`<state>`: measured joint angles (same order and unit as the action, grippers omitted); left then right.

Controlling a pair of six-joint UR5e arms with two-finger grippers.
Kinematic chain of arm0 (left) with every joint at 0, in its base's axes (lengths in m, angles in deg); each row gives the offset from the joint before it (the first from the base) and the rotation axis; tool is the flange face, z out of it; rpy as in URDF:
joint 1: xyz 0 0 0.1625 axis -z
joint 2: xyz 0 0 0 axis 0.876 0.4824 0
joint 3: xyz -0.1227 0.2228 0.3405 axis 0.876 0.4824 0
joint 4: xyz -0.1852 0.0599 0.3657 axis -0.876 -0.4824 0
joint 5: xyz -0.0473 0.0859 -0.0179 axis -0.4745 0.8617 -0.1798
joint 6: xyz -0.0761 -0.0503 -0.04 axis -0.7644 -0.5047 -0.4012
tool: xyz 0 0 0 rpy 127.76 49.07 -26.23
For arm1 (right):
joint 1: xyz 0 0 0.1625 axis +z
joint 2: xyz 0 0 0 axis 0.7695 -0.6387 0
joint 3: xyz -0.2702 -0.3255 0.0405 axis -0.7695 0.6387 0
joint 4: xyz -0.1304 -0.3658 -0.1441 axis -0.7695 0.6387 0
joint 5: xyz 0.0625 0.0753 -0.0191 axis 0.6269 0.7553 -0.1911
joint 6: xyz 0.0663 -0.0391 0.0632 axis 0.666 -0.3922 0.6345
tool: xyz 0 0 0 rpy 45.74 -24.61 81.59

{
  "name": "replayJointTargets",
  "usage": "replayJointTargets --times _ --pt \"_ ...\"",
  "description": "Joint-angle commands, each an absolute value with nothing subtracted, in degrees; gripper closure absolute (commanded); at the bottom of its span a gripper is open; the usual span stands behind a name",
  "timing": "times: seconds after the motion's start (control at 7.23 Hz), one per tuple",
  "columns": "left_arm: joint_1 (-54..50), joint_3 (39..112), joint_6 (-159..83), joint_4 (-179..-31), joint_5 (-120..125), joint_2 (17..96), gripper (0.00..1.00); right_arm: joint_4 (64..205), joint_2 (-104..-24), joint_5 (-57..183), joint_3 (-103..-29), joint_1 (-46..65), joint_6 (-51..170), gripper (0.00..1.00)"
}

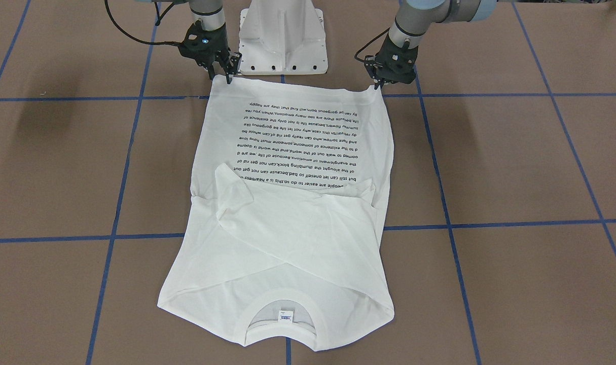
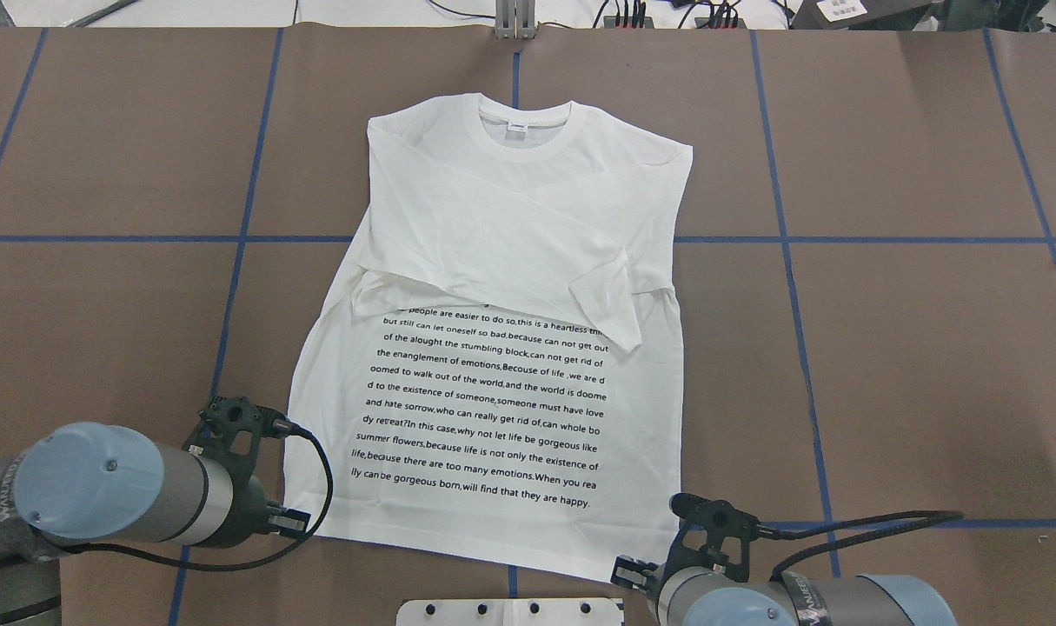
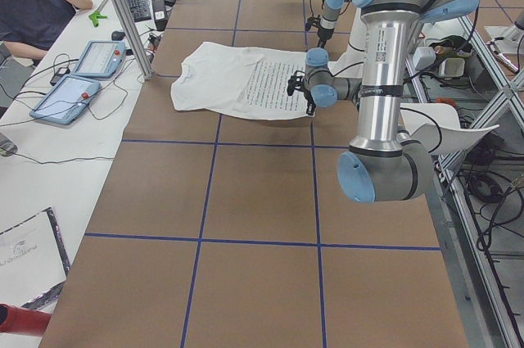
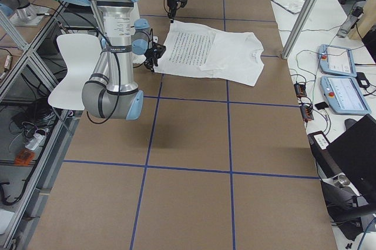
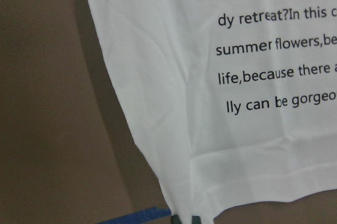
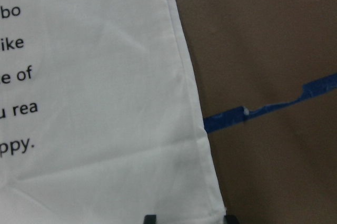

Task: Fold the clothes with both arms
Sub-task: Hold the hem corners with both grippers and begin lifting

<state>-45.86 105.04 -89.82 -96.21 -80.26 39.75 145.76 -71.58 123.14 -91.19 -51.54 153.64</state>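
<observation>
Slippage at one corner is the main hazard: the white T-shirt (image 2: 493,261) lies flat on the desk (image 2: 884,348), print upward, collar (image 2: 528,146) at the top of the overhead view and both sleeves (image 2: 610,304) crossed over the chest, with the hem (image 2: 493,530) running along the bottom of that view where the two arms meet it. The left gripper (image 1: 377,86), at the upper right of the front-facing view, shows fingertips almost together on its hem corner in its wrist view, so it looks clenched on the cloth, though only at the very edge. The right gripper (image 1: 225,77), at the upper left of that view, shows fingertips (image 6: 150,218) well apart with the other corner lying flat between them, so it reads as released, astride the fabric rather than gripping it. If the arms lift like this, I judge only one corner would rise and the shirt would drag askew. A thin edge pinch could also let go mid-carry, and a low sweep of the hem toward the collar could push the loose sleeves out of place
</observation>
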Motion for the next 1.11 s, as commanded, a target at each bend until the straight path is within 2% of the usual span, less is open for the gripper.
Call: replayJointTargets --times 0.0,0.28,0.69,0.97 --pt "-45.86 105.03 -89.73 -96.21 -80.26 39.66 1.0 145.76 -71.26 122.81 -91.28 -51.54 153.74 1.0" --pt "-45.86 105.38 -89.73 -96.21 -80.26 39.75 1.0 146.02 -71.17 122.63 -92.58 -50.66 153.74 1.0" --pt "-45.08 110.11 -89.64 -92.54 -85.86 40.18 1.0 156.79 -71.61 131.65 -101.96 -42.59 152.86 1.0" --pt "-45.07 116.85 -89.55 -86.4 -87.63 40.54 1.0 164.27 -71.7 132.56 -109.35 -42.57 152.6 1.0"
